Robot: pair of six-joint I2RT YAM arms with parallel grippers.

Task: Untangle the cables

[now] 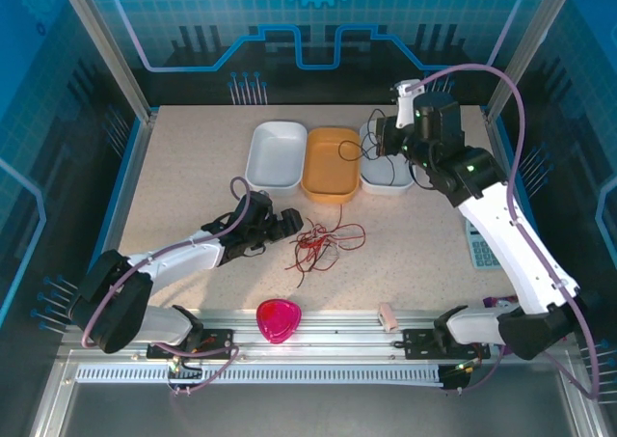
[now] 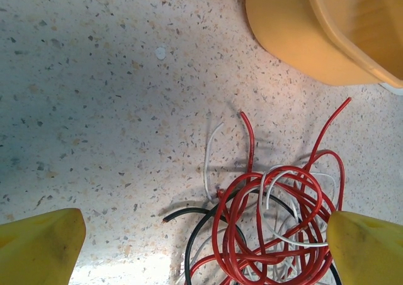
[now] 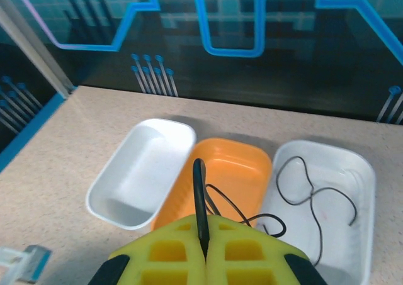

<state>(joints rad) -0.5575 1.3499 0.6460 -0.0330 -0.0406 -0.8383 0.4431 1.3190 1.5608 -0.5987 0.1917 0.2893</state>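
Observation:
A tangle of red, black and whitish cables (image 1: 323, 244) lies on the table in front of the trays. My left gripper (image 1: 281, 227) stands open just left of it. In the left wrist view the tangle (image 2: 277, 225) lies between my yellow fingertips (image 2: 38, 247), nearer the right one, with nothing gripped. My right gripper (image 1: 381, 140) hangs above the trays, shut on a black cable (image 3: 200, 190). That cable loops down over the orange tray (image 3: 233, 165). Another black cable (image 3: 302, 194) lies in the right white tray (image 3: 359, 190).
Three trays stand in a row at the back: white (image 1: 275, 157), orange (image 1: 333, 172), white (image 1: 386, 188). A pink heart-shaped dish (image 1: 278, 319) and a small pale block (image 1: 388, 316) sit at the near rail. A calculator-like object (image 1: 479, 246) lies under the right arm.

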